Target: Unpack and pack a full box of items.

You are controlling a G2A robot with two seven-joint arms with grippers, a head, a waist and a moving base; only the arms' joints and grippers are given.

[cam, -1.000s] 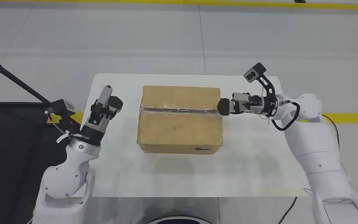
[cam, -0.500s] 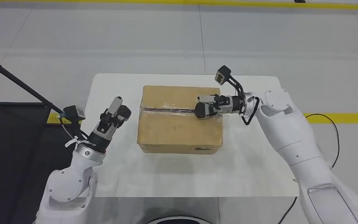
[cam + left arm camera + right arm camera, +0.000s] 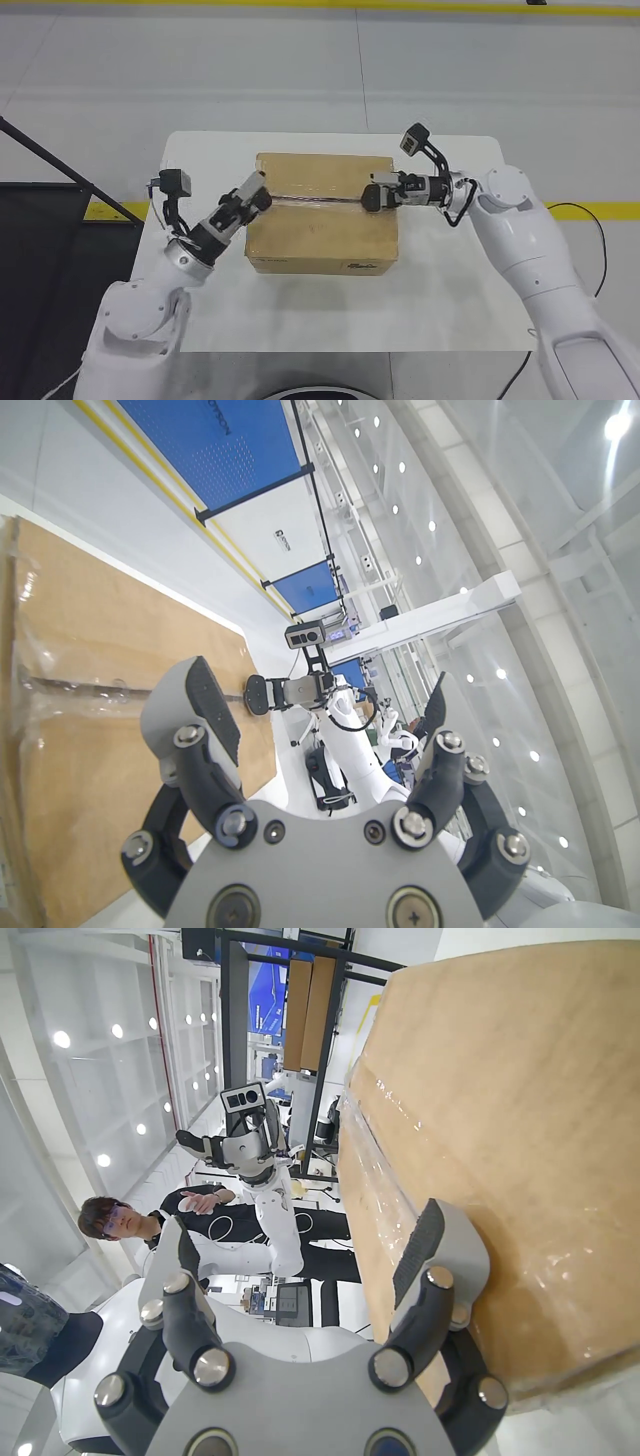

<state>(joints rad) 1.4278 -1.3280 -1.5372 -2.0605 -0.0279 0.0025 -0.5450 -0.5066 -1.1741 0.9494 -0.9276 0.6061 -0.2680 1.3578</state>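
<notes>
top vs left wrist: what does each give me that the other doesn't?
Top: the box in full outline on the table, with the left gripper at its left end.
Left wrist: the left gripper's pads up close, spread wide with nothing between them, and the wrinkles in the clear tape.
Both: the box top, the tape line across it, and the right gripper sitting on that tape.
</notes>
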